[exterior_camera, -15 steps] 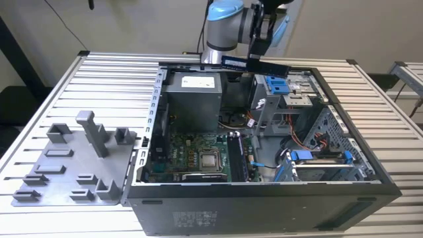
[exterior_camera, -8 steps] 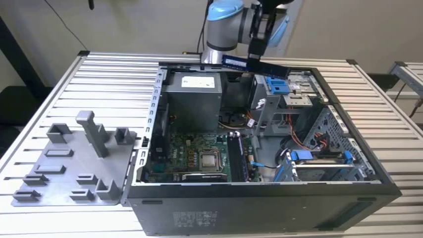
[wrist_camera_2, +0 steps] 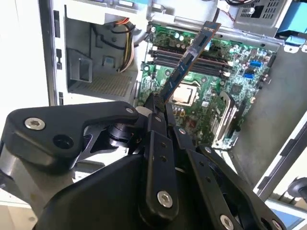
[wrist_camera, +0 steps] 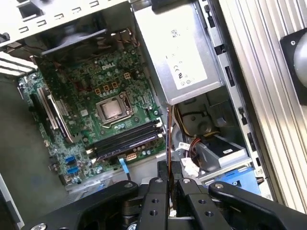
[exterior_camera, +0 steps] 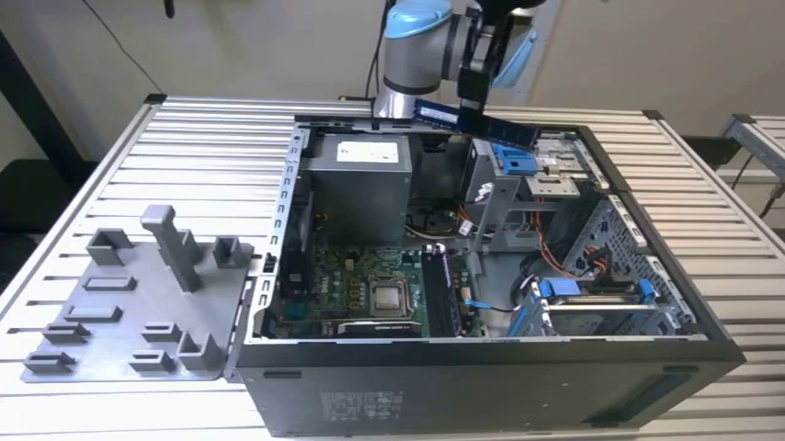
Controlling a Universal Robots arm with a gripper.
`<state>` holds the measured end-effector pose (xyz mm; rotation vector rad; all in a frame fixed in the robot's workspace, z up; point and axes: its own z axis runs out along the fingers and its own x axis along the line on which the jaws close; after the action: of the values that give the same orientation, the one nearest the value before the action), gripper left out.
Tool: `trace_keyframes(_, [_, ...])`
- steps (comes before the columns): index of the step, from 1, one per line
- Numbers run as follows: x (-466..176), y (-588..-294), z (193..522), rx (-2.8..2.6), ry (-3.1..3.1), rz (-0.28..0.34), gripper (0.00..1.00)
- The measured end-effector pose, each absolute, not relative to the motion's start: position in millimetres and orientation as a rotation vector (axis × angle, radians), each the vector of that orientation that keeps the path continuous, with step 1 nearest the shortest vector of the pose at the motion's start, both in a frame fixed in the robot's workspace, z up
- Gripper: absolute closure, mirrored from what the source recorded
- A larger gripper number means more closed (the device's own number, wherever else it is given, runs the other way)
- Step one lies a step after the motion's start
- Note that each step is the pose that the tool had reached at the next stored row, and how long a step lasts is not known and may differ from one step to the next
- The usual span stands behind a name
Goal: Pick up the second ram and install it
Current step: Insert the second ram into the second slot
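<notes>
The fingers [exterior_camera: 472, 90] are closed on the second ram [exterior_camera: 481, 125], which is held in the air above the open computer case [exterior_camera: 491, 390] and touches nothing else. In the exterior view the stick is carried close to level, slightly tilted, and extends past the fingers on both sides. In the second wrist view it is seen clamped between the fingertips, with its visible length projecting straight out beyond them toward the green motherboard [wrist_camera_2: 211, 76]. The board lies well below the fingers, flat on the floor of the case. On it, a square processor socket [wrist_camera: 112, 109] is noted, with the long black memory slots [wrist_camera: 127, 140] just beside it. The stick is held apart from those slots and is not seated in any of them. A silver power supply [wrist_camera: 180, 48] is mounted inside the case to one side of the fingers, with a bundle of coloured wires near it. A grey plastic tray [exterior_camera: 123, 317] with upright blocks rests on the slatted tabletop [exterior_camera: 147, 156], outside the case and well apart from the fingers.
</notes>
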<state>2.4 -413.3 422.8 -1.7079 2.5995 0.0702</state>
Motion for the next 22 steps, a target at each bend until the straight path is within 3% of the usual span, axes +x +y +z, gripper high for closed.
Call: trace_keyframes(22, [2.4, -413.3, 421.3, -1.372, 2.785, 0.064, 0.86])
